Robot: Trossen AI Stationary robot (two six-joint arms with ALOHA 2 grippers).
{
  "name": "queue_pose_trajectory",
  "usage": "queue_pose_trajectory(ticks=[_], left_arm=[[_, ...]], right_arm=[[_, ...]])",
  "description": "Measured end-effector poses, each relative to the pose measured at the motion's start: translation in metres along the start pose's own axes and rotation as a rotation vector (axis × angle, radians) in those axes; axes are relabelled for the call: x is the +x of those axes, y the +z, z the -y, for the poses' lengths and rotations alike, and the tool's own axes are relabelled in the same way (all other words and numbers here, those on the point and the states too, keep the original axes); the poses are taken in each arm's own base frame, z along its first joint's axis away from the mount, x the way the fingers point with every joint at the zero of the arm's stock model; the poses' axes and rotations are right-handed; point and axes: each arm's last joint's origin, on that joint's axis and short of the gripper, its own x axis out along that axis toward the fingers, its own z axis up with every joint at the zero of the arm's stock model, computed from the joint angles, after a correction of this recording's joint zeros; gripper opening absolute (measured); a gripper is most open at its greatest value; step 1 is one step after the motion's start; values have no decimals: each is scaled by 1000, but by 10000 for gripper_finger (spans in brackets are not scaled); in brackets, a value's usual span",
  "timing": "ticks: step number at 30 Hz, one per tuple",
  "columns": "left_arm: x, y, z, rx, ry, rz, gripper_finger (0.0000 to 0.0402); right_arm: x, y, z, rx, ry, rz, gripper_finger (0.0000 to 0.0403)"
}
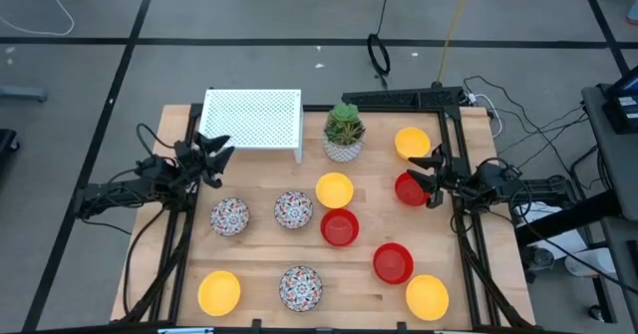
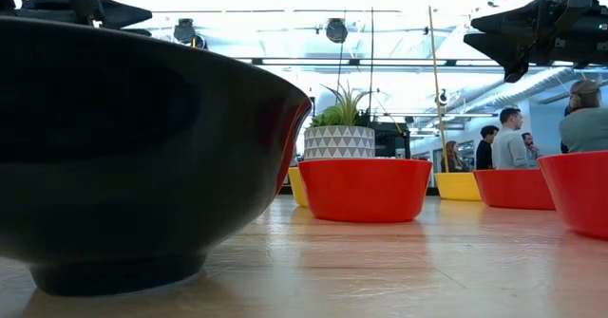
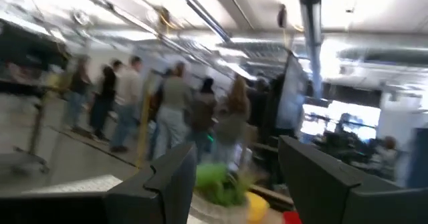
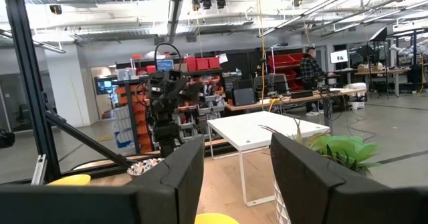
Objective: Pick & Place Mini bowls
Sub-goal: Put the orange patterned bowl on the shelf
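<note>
Nearest the low camera, a dark-looking bowl (image 2: 133,147) filling the left of the view, backlit, colour not to be told there; beyond it a red bowl (image 2: 365,189) and the potted plant (image 2: 339,133).

Left gripper (image 1: 221,148) raised at the table's left edge, fingers partly open with nothing between them; just beside the white perforated rack (image 1: 252,118), with the nearest patterned bowl (image 1: 229,215) below it on the wood. Right gripper (image 1: 426,165) raised at the right side, fingers likewise parted and empty; hanging over the edge of a red bowl (image 1: 409,188), with a yellow bowl (image 1: 412,143) just beside.

Outward across the table (image 1: 259,264): all ten bowls loose and apart; yellow (image 1: 334,189) and red (image 1: 339,227) near the middle, a patterned one (image 1: 293,210) left of them, another patterned one (image 1: 300,286) and a yellow one (image 1: 218,292) along the near edge, red (image 1: 393,263) and yellow (image 1: 427,296) at the near right. People standing in the room behind, well away from the table.

Judged as the very start: nothing picked, both arms hovering; no goal spot marked, though the rack looks a likely one. Next move probably a descent of the left gripper onto the nearest patterned bowl's rim, one finger inside and one outside the wall, then a firm close; thin smooth rim, so risk of a slip or a tip if caught off centre.
</note>
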Motion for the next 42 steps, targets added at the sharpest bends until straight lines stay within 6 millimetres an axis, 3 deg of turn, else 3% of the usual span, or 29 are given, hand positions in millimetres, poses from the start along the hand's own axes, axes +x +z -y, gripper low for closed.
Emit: queue_pose_trajectory(ticks=[7,17,21,31,42], left_arm=[[0,5,-1,-58,41,55,214],[13,-25,5,25,-48,-226,214],[25,-27,11,61,-69,-318,214],[73,-25,43,199,-132,-644,214],[100,-56,89,253,-228,-942,214]], right_arm=[[0,0,0,0,0,0,160],[0,0,0,0,0,0,160],[0,0,0,0,0,0,160],[0,0,0,0,0,0,160],[0,0,0,0,0,0,160]])
